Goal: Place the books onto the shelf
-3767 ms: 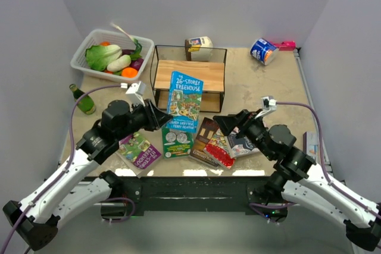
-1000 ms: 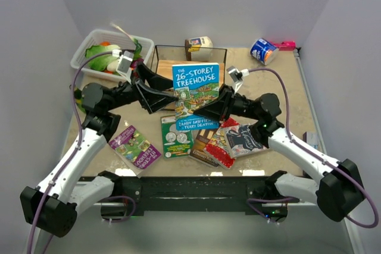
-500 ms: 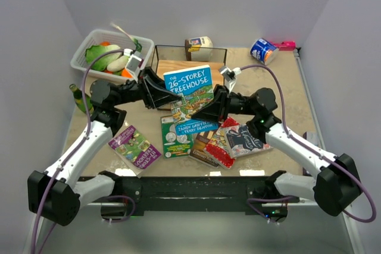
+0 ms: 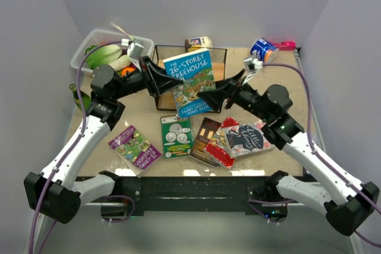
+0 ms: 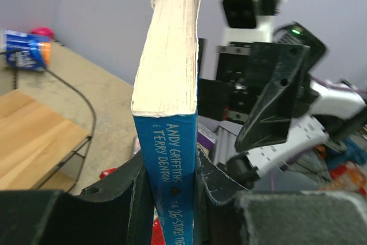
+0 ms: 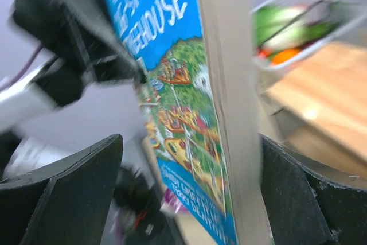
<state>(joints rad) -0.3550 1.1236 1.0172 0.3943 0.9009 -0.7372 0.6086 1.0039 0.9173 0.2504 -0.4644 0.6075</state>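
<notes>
The left gripper (image 5: 169,171) clamps the blue illustrated paperback book (image 4: 191,81) by its spine; the right gripper (image 6: 189,183) gapes wide, flanking its page edge.

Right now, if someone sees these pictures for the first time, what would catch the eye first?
The blue book is held in the air close to the shelf, its spine side clamped in the left gripper. The right gripper stands wide open around its page edge. The other books lie flat on the table's near side.
</notes>
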